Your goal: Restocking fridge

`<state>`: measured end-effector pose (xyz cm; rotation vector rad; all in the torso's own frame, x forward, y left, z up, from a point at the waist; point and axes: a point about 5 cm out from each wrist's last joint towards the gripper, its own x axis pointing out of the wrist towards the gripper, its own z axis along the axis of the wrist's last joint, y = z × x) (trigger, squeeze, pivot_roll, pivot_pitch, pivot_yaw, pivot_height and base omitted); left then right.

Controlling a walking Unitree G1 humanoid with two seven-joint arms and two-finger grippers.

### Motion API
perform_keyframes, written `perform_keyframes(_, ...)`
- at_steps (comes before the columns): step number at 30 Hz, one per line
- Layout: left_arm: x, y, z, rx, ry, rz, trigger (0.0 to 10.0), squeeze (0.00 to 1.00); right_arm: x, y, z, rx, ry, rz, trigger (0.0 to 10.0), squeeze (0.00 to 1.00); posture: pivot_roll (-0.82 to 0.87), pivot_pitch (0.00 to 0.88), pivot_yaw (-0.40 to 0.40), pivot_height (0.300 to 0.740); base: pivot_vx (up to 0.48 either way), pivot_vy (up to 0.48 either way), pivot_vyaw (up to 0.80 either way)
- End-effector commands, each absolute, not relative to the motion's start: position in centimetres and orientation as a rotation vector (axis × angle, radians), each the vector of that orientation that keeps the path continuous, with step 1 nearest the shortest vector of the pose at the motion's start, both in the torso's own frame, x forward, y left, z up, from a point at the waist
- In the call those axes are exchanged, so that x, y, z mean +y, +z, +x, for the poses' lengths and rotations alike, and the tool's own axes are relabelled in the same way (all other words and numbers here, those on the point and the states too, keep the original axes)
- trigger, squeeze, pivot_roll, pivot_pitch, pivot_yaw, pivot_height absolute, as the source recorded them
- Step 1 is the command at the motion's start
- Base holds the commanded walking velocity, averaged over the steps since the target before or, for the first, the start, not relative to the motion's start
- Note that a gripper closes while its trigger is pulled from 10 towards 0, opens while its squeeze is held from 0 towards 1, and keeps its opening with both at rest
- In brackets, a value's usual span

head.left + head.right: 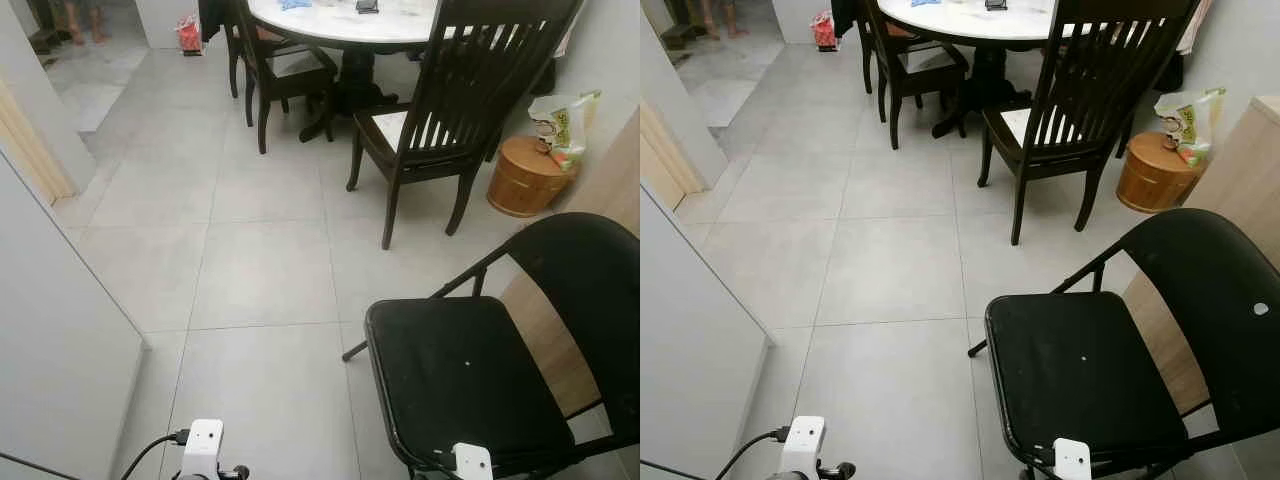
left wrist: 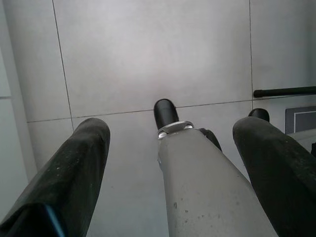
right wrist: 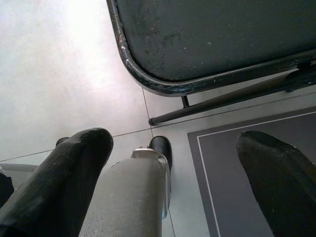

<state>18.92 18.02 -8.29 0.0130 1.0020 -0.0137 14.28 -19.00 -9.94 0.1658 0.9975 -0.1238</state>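
Food for the fridge is nowhere to see, so I cannot tell how it will handle. Left claw (image 2: 170, 148) and right claw (image 3: 173, 168) hang spread, holding nothing. Black folding chair (image 1: 450, 375) sits at four o'clock.

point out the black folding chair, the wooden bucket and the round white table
black folding chair (image 1: 455, 375), left eye view, seat middle
wooden bucket (image 1: 520, 180), left eye view, side wall
round white table (image 1: 330, 22), left eye view, bare tabletop
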Motion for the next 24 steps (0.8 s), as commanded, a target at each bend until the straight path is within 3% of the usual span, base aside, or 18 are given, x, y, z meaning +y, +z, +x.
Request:
perform_keyframes(1, 15.14, -7.54, 20.75, 0.935, 0.046, -0.084, 10.0, 0.0, -23.78, -6.65, 19.92, 0.904, -0.206, 0.188, 10.0, 0.0, -0.01, 0.0, 0.078, 0.74, 0.0, 0.0, 0.0)
perform_keyframes(24, 15.06, -7.75, 20.38, 0.946, 0.028, -0.07, 10.0, 0.0, -23.45, -6.74, 19.88, 0.906, -0.176, 0.177, 10.0, 0.0, -0.02, 0.0, 0.066, 0.74, 0.0, 0.0, 0.0)
